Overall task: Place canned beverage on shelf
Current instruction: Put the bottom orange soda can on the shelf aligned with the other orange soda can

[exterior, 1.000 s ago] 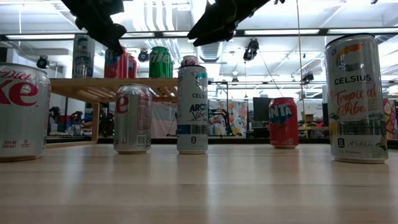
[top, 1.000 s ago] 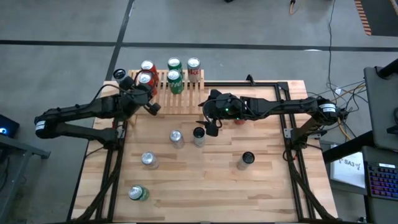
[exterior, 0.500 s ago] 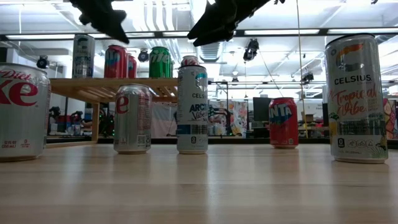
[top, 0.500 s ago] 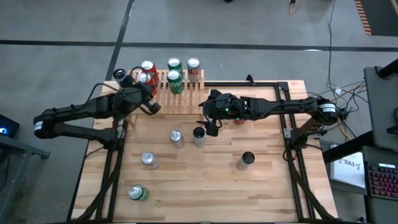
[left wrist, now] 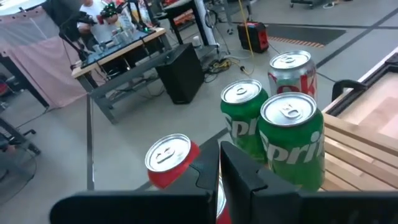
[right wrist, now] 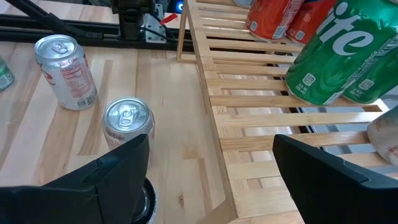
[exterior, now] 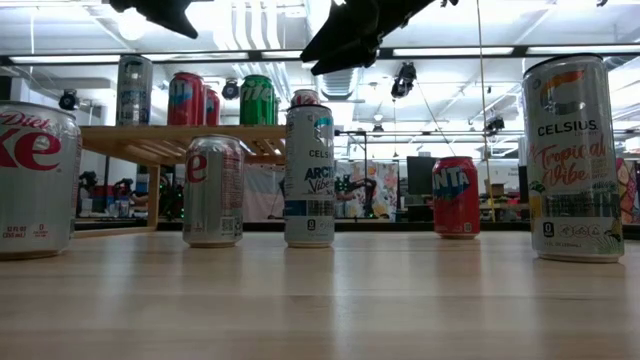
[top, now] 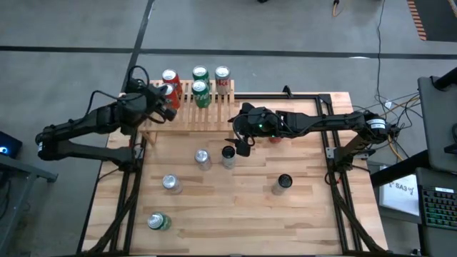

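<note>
The light-wood slatted shelf [top: 203, 114] stands at the table's far edge. Two red cans [top: 169, 77], two green cans [top: 202, 91] and a silver-and-red can [top: 223, 73] stand upright on its slats. My left gripper [top: 168, 108] hovers shut and empty above the shelf's left end; its wrist view looks over the red can [left wrist: 169, 158] and the green cans [left wrist: 292, 137]. My right gripper [top: 240, 145] hangs open over the table mid-way, just above a dark-topped can [top: 228, 155], touching nothing. The shelf's front rail [right wrist: 214, 118] lies beyond its fingers.
Several cans stand upright on the table: a silver one [top: 203, 157], another [top: 171, 183], a green one [top: 158, 221] near the front left, a dark-topped one [top: 283, 183] and a red one [exterior: 455, 195] under my right arm. Free room lies at the table's near right.
My left gripper, shut throughout, has risen almost straight up above the shelf's left end. The red can that it stood over stays upright on the slats. My right arm has kept still.
</note>
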Controlling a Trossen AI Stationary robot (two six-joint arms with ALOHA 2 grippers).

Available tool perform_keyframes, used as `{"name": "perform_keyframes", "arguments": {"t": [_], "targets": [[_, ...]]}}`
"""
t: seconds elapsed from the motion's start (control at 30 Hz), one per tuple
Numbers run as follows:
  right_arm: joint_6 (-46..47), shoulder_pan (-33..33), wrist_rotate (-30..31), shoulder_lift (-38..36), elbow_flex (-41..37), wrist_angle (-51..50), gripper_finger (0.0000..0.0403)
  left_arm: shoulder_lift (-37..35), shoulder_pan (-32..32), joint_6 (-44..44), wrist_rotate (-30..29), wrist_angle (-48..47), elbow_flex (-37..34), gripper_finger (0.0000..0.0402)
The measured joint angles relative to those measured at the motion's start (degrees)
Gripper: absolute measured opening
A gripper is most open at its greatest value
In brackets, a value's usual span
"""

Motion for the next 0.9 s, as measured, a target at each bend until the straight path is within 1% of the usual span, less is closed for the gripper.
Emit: {"name": "perform_keyframes", "arguments": {"t": [0.5, 0.73, 0.83, 0.9], "targets": [[2.1, 0.0, 0.0, 0.0, 0.0, 0.0, 0.0329, 2.2, 0.2, -1.0, -0.5, -3.4, 0.0, 0.0000], [1.9, 0.0, 0.0, 0.0, 0.1, -0.1, 0.0329, 4.2, 0.2, -7.3, -3.5, -3.6, 0.2, 0.0000], [2.0, 0.0, 0.0, 0.0, 1.3, -0.3, 0.0329, 4.5, 0.0, -7.1, -2.5, -3.5, 1.7, 0.0000], [2.0, 0.0, 0.0, 0.0, 2.7, -0.2, 0.0329, 3.9, -0.2, -5.4, 0.5, -3.3, 2.8, 0.0000]]}}
